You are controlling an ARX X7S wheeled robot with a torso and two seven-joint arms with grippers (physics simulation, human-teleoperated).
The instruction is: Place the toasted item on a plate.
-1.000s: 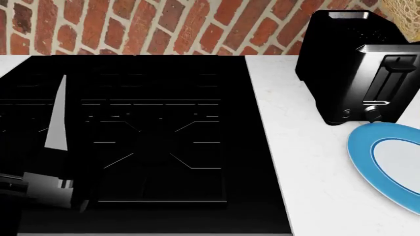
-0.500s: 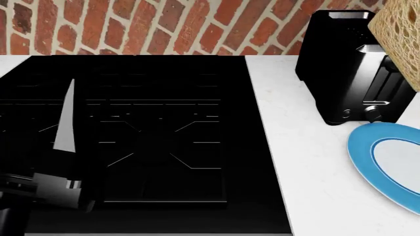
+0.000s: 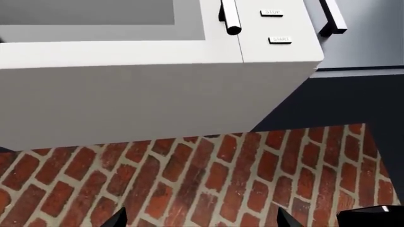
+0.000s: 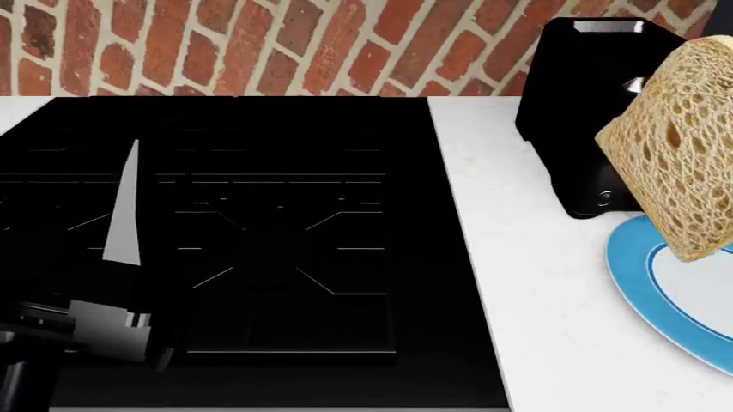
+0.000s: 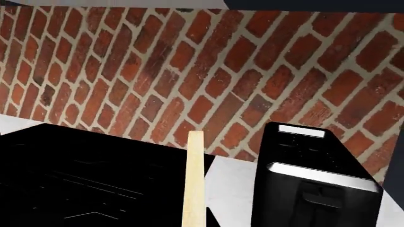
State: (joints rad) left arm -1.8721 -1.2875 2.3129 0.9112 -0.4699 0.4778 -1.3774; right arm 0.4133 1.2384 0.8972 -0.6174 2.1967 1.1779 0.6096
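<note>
Bread slice (image 4: 681, 146) hangs tilted on edge over the blue-rimmed plate (image 4: 630, 262), fronting the black toaster (image 4: 578, 103); right claw presumably pinching it, grip unseen. Left gripper (image 3: 198, 220) spread, idle by brick wall (image 3: 189, 179).

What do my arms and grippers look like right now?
The left arm: boxy brushed-grey wrist block on black links, with a long pale-grey tapered finger. Left wrist view shows two black pointed fingertips. No cables or markings visible. The right arm is out of view.
</note>
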